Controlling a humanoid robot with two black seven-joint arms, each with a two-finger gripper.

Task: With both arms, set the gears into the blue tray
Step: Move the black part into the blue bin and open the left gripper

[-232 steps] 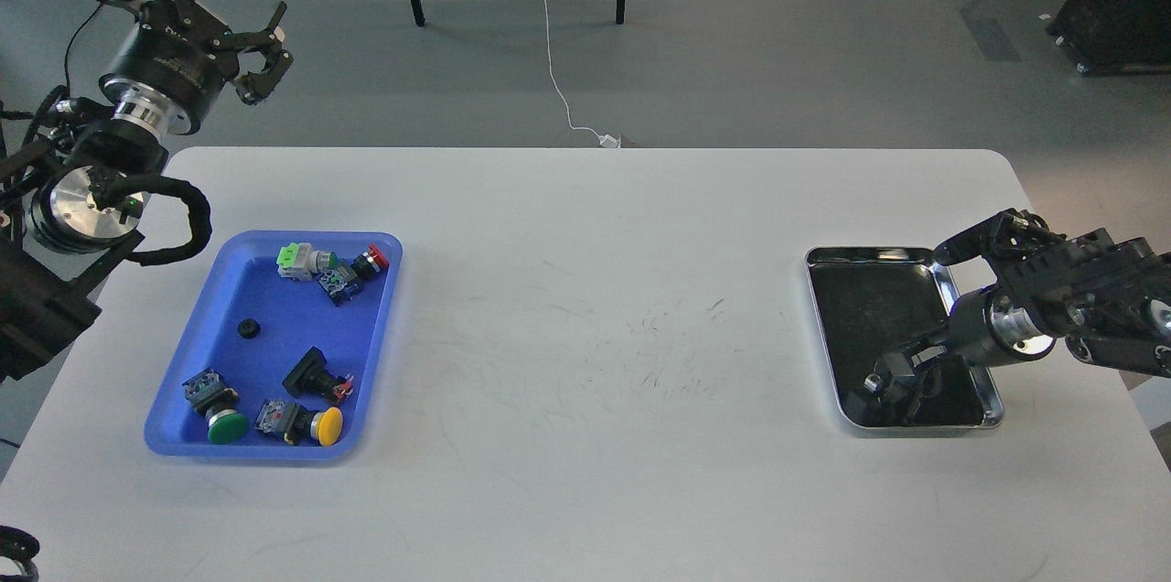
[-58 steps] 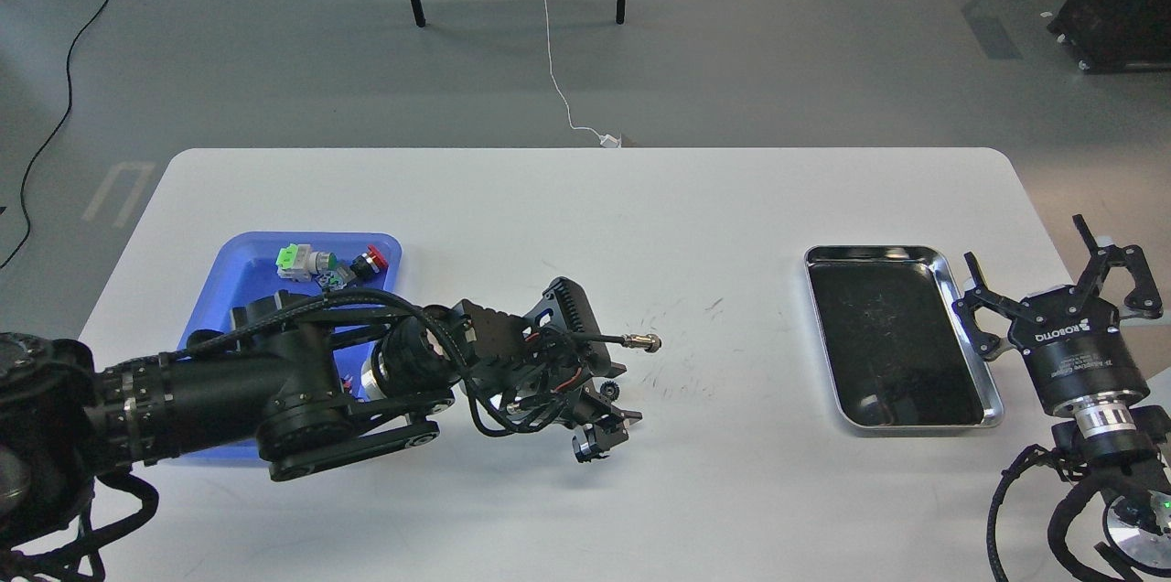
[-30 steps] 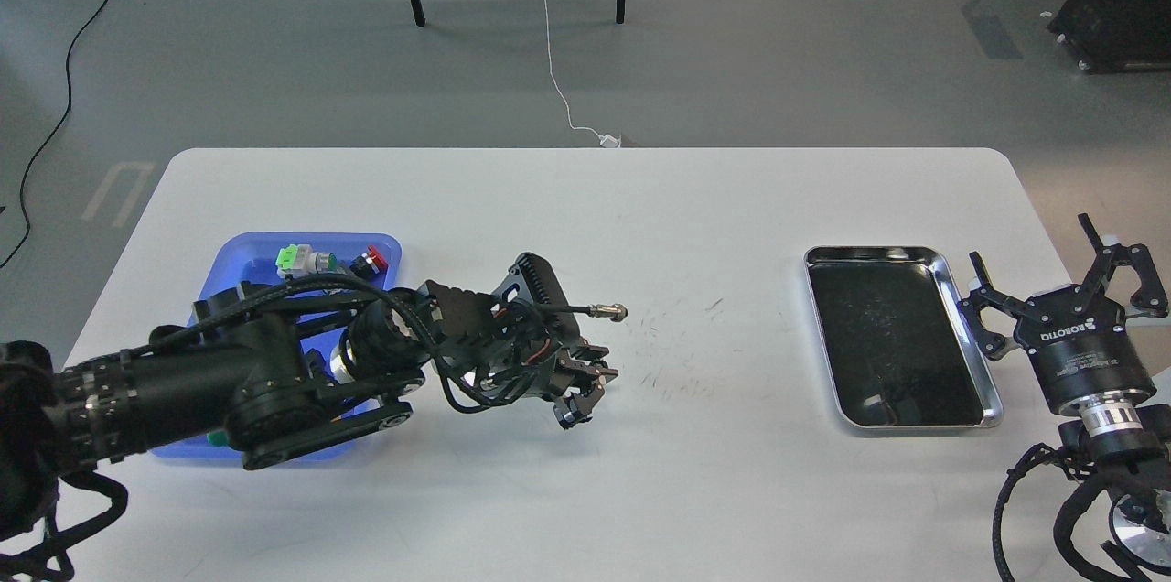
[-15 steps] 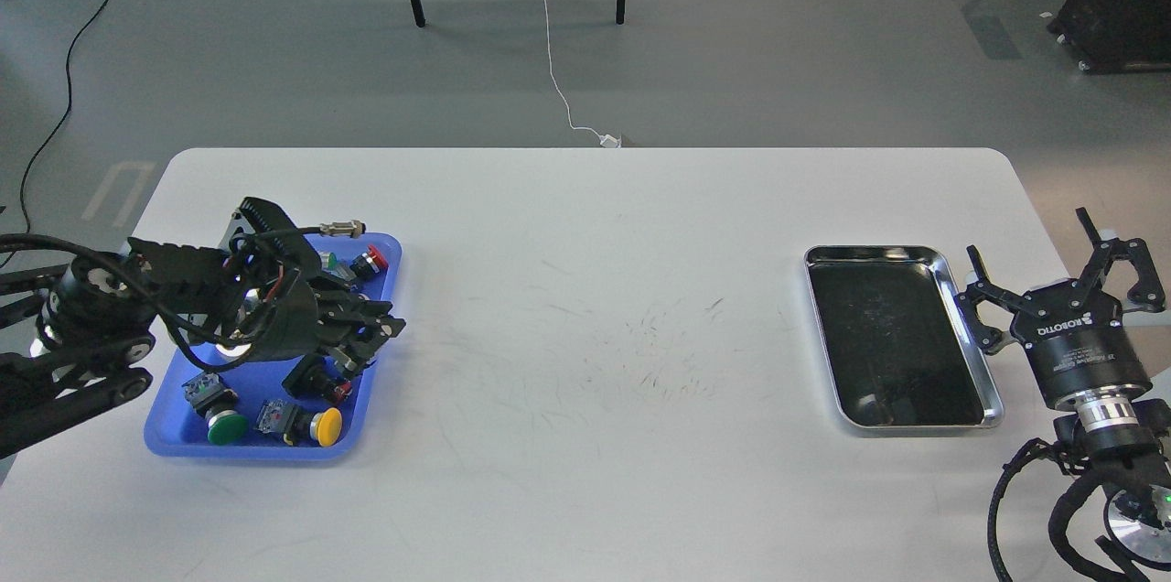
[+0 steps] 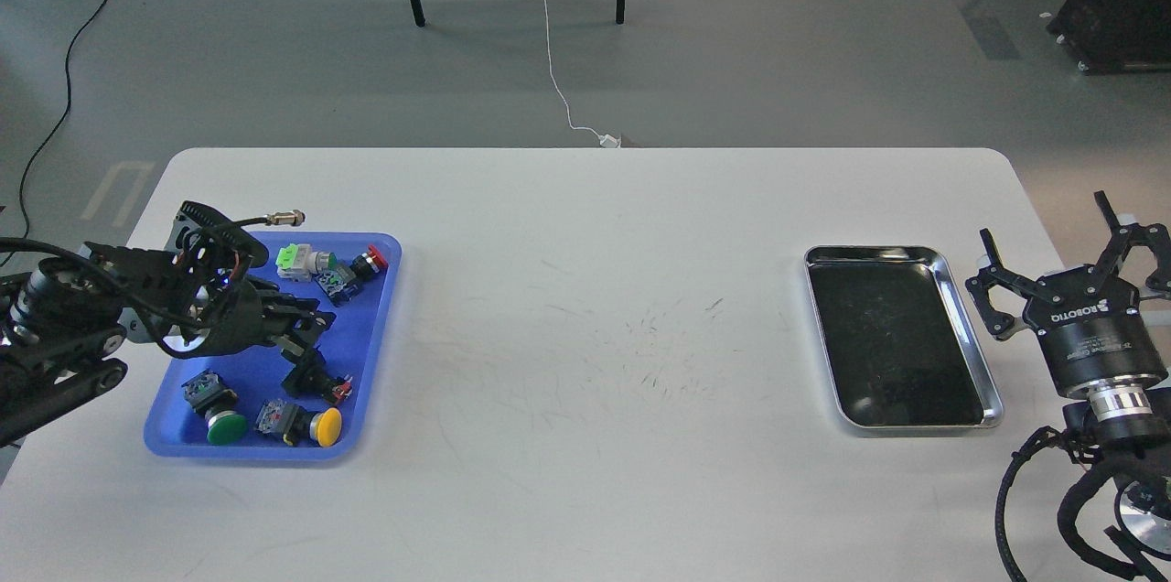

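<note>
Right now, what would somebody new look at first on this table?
Probably the blue tray on the table's left, full of colourful push-button switches, with the left gripper over it. Next, the shiny steel tray on the right, and the right gripper beside it, fingers spread wide.

Just the extras here

Steel tray [image 5: 970, 339] sits on the right of the white surface [image 5: 585, 225]; green [image 5: 226, 427], yellow [image 5: 327, 426] and red [image 5: 377, 257] switches on the left.

The tray [image 5: 380, 307] is bright blue; the switches in it have green [image 5: 226, 427], yellow [image 5: 329, 425] and red [image 5: 378, 256] caps. The table [image 5: 585, 225] is white; the other tray [image 5: 901, 339] is shiny silver with a dark bottom.
</note>
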